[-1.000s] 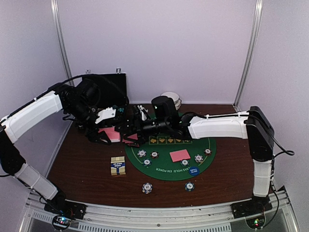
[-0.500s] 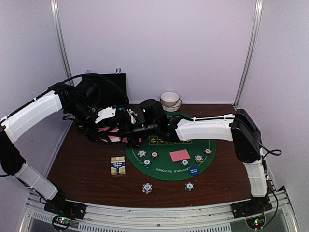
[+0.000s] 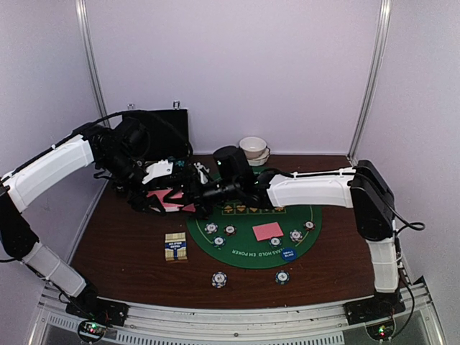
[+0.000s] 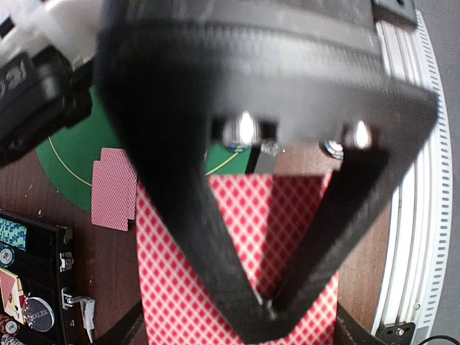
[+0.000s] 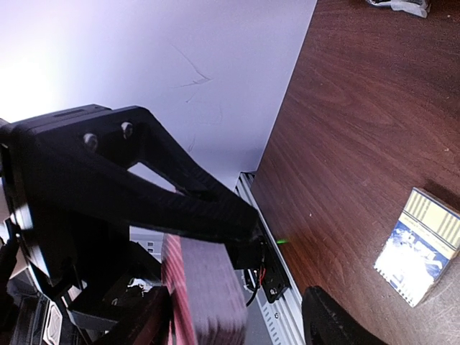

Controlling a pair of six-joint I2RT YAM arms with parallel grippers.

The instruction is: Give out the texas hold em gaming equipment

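As the right arm is swung toward the left of the overhead frame, the right pincer (image 5: 237,320) is now set around the deck of pink-backed playing cards (image 4: 273,237), where a second ago it was held short of it, nearer the centre. Its jaws are seen released and being drawn in, one finger close against the deck's edge and the other well apart; no grip is yet made. The deck is kept clenched in the left pincer (image 4: 260,320), raised above the table (image 3: 122,244) at centre left, just beyond the rim of the green mat (image 3: 251,253). The white bowls (image 3: 253,149), masked earlier by the right wrist, are uncovered at upper centre. A few cards and several poker chips (image 3: 296,235) are already laid on the mat, with two more on the bare wood below it. A handover, or the drawing of a card, is judged to be under way, so that dealing can be continued.
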